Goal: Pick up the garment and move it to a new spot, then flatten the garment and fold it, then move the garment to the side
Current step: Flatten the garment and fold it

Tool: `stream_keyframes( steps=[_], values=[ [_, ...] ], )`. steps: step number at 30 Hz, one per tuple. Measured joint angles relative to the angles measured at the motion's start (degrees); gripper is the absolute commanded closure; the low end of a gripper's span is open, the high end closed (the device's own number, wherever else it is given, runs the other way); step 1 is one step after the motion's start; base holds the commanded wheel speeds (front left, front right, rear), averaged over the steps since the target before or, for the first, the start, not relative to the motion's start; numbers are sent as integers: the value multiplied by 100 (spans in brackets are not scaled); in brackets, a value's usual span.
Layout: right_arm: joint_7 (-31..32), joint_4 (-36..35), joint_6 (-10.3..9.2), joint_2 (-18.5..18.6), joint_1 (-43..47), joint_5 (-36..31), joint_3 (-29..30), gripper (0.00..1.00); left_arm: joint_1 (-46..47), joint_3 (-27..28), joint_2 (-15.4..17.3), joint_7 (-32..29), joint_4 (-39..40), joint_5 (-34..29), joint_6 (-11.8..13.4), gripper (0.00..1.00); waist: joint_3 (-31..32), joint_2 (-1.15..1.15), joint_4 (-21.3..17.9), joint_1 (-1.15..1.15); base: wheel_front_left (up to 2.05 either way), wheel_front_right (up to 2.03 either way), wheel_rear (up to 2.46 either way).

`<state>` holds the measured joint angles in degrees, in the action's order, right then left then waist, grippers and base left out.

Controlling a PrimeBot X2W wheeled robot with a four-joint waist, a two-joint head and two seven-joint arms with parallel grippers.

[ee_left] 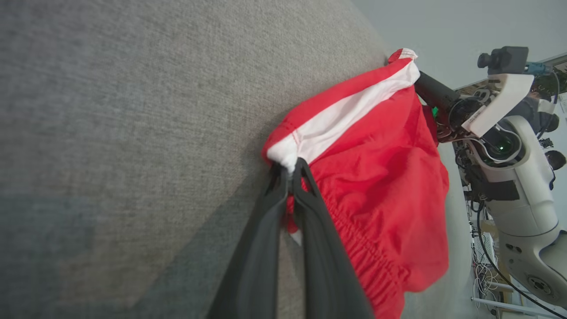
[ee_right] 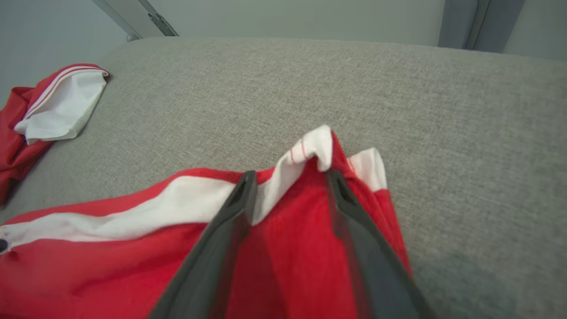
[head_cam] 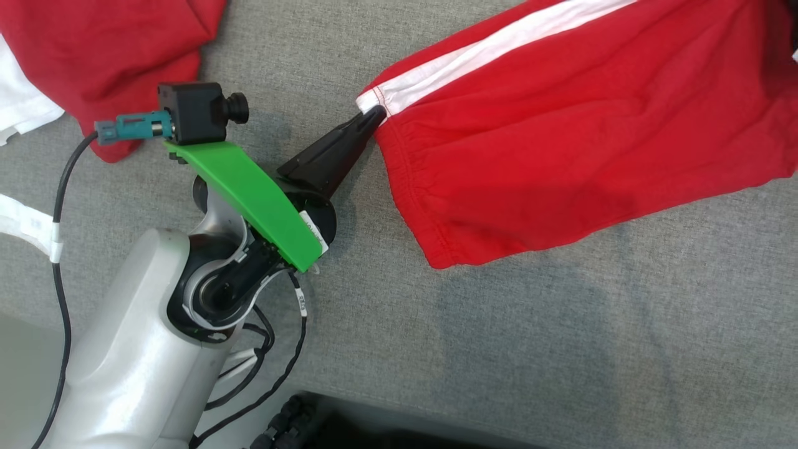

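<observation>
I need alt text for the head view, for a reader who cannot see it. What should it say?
The robot's left hand, shut, pinches the white-striped corner of a red garment lying on a grey fabric surface. A second red and white garment lies at the upper left.

Grey woven fabric surface (head_cam: 499, 349) spreading out wide, plain and flat. Off to one side, a second red piece of clothing (head_cam: 106, 56) lies crumpled, with white cloth showing. Behind it all, a pale wall (ee_right: 288, 17), with a metal strut (ee_right: 161, 24) slanting across it.
</observation>
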<state>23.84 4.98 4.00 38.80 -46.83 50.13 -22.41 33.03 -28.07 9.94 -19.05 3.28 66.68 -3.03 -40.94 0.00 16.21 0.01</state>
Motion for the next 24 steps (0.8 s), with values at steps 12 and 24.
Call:
stream_keyframes(
  steps=[12, 24],
  values=[
    [-595, 491, 104, -404, -88, -189, -134, 0, -15, -68, 19, 212, -480, -102, -126, 0, 436, 0, -108, 0, 0, 0, 0],
    [-1493, 909, 155, -454, 270, -606, -192, 0, -195, 74, 360, 864, -664, -857, -175, 0, 1025, 0, -265, -1, 0, 0, 0]
  ],
)
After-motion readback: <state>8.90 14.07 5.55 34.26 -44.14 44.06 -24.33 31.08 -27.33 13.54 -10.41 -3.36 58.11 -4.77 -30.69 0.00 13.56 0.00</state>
